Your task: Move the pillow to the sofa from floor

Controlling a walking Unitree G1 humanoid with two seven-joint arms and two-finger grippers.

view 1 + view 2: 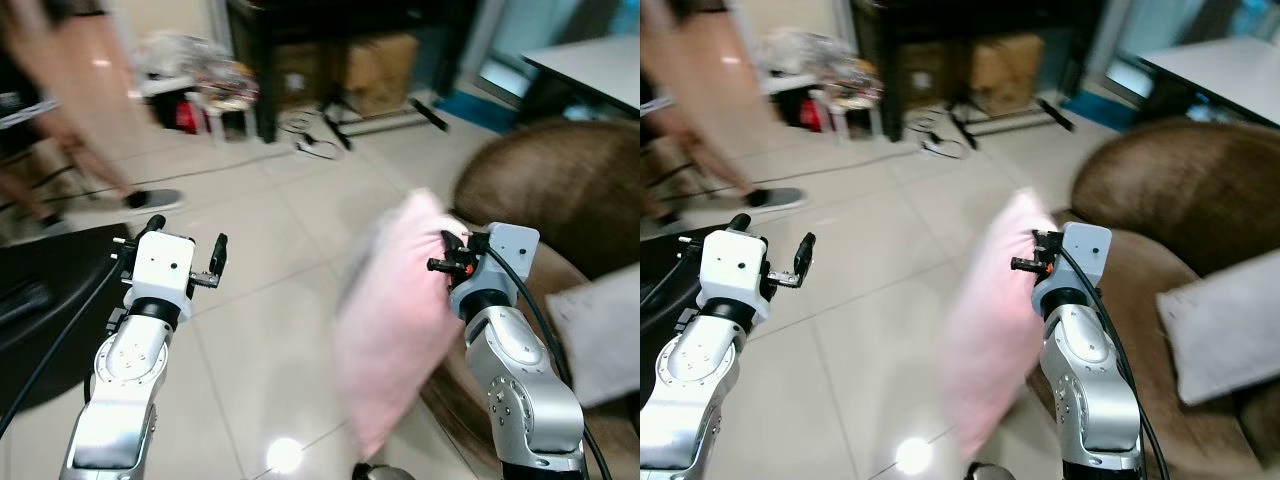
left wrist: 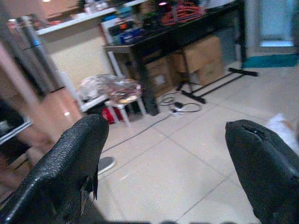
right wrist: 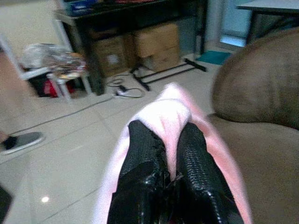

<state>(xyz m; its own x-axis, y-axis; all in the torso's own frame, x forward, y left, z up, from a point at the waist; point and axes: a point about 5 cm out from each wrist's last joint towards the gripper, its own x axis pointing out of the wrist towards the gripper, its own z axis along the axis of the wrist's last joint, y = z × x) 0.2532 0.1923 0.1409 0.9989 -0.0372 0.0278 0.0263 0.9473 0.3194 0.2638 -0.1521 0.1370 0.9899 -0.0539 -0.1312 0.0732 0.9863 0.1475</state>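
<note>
A pink pillow [image 1: 395, 320] hangs in the air above the tiled floor, pinched at its upper corner by my right gripper [image 1: 447, 252]. In the right wrist view both black fingers [image 3: 145, 161] clamp the pillow's pale fold [image 3: 170, 112]. The brown sofa [image 1: 560, 180] lies just right of the pillow, with its seat under my right arm. My left gripper [image 1: 188, 252] is raised over the floor at the left, open and empty; its two fingers [image 2: 70, 163] stand wide apart.
A grey cushion [image 1: 600, 335] rests on the sofa seat at the right. A person [image 1: 60, 110] sits at the far left. A black table [image 1: 330, 40] with cardboard boxes and cables stands at the back. A dark seat stands at the left.
</note>
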